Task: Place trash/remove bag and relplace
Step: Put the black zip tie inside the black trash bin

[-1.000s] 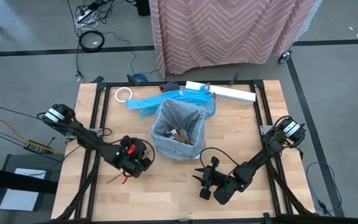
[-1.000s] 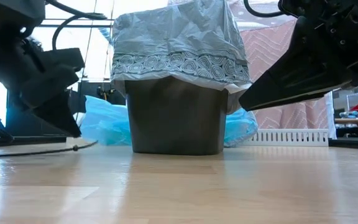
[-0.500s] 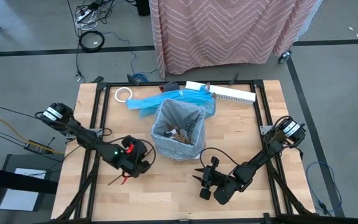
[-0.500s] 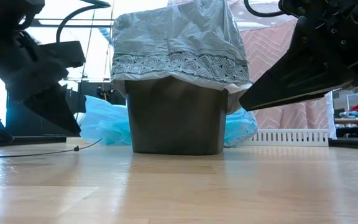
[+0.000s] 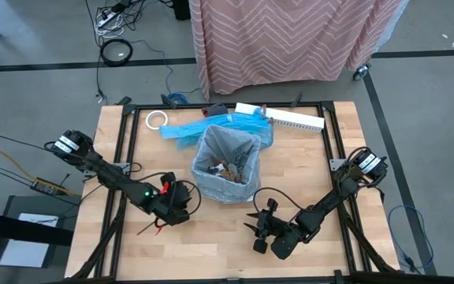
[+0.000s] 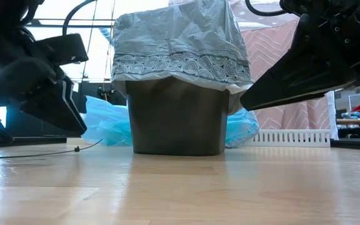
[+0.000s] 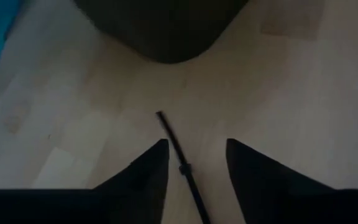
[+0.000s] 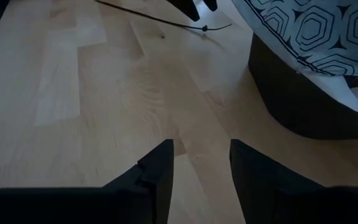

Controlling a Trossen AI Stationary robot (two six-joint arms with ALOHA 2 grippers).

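Right now I have the dark bin [image 5: 225, 181] sitting near the centre of the wooden table [image 5: 314, 150], lined with the bag [image 6: 179, 44], whose grey wrinkled top is folded down over the rim and shows a band of hexagon print in the low view. From above I can see the trash [image 5: 225, 169] lying inside the liner, brown scraps in a small heap; I cannot make out the single pieces. My left gripper [image 5: 181, 199] is at about 8 o'clock from the bin, low over the boards and just beside the bin's wall. In its wrist view its fingers [image 7: 143, 171] stand a narrow gap apart, holding nothing, with a thin black cable tie [image 7: 178, 152] running on the table between them and the bin's dark base ahead. My right gripper [image 5: 254, 222] is at about 5 o'clock from the bin, clear of it. Its fingers [image 8: 157, 168] are likewise parted with bare wood between them, and the bin with the printed liner shows off to one side of that view. Behind the bin, at 12 o'clock, a bright blue plastic bag [image 5: 203, 126] lies crumpled on the table. A white tape roll [image 5: 157, 120] lies at about 10 o'clock and a white perforated strip [image 5: 294, 118] at about 1 o'clock.
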